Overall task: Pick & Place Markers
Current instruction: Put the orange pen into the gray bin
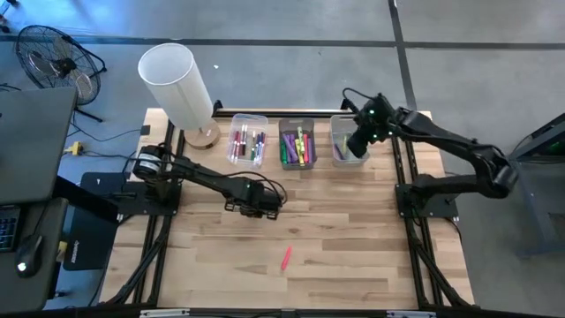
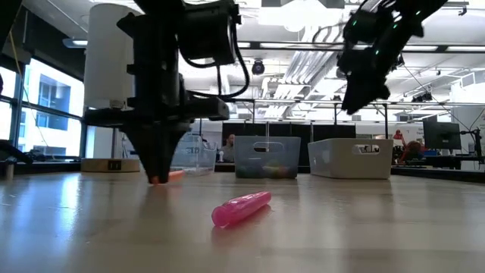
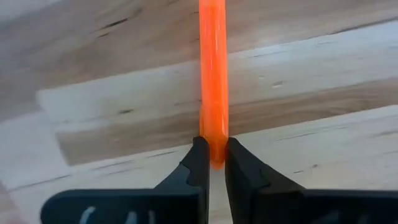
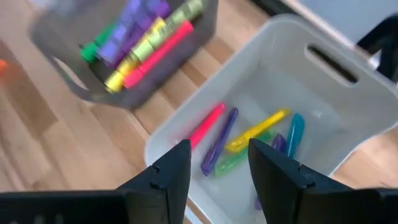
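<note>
Open desk (image 1: 353, 265) across the whole front half, broken only by one pink marker (image 1: 286, 257) lying loose near the middle. Mid-desk taken by the left gripper (image 1: 256, 210), down at the surface and clamped on an orange marker (image 3: 212, 81). Along the back edge, three bins (image 1: 297, 144) side by side, narrow gaps between them. Right gripper (image 4: 214, 168) spread above the right bin (image 4: 323, 93), blocking entry from overhead. Lamp (image 1: 177, 84) tall at the back left corner, beside the left bin. Frame rails (image 1: 159, 238) down both sides.
</note>
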You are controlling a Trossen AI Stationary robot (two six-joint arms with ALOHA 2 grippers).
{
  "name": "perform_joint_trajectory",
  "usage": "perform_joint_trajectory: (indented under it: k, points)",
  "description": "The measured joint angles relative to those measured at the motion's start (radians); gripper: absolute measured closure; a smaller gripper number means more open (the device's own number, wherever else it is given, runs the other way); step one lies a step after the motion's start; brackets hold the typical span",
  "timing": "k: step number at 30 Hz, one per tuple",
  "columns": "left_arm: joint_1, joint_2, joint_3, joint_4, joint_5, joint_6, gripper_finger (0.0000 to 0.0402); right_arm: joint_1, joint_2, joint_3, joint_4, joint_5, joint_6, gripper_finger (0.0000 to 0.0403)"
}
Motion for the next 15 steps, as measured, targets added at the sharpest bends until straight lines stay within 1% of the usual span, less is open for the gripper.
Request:
perform_joint_trajectory:
  k: [4, 7, 9, 12, 15]
  points:
    - [0.000, 0.004, 0.051, -0.003, -0.034, 0.088, 0.0373, 0.004, -0.109, 0.000, 0.000, -0.005, 0.006, 0.0261]
    - [0.001, 0.016, 0.117, 0.003, -0.104, 0.161, 0.0382, 0.023, -0.198, 0.000, 0.002, -0.008, 0.009, 0.0265]
    - [0.001, 0.013, 0.172, 0.018, -0.160, 0.214, 0.0384, 0.039, -0.257, 0.000, 0.002, -0.019, 0.042, 0.0265]
    - [0.001, 0.009, 0.263, 0.030, -0.229, 0.312, 0.0384, 0.055, -0.346, 0.000, -0.010, -0.075, 0.093, 0.0265]
    - [0.010, 0.010, 0.357, 0.029, -0.258, 0.418, 0.0382, 0.076, -0.428, 0.000, -0.041, -0.117, 0.139, 0.0265]
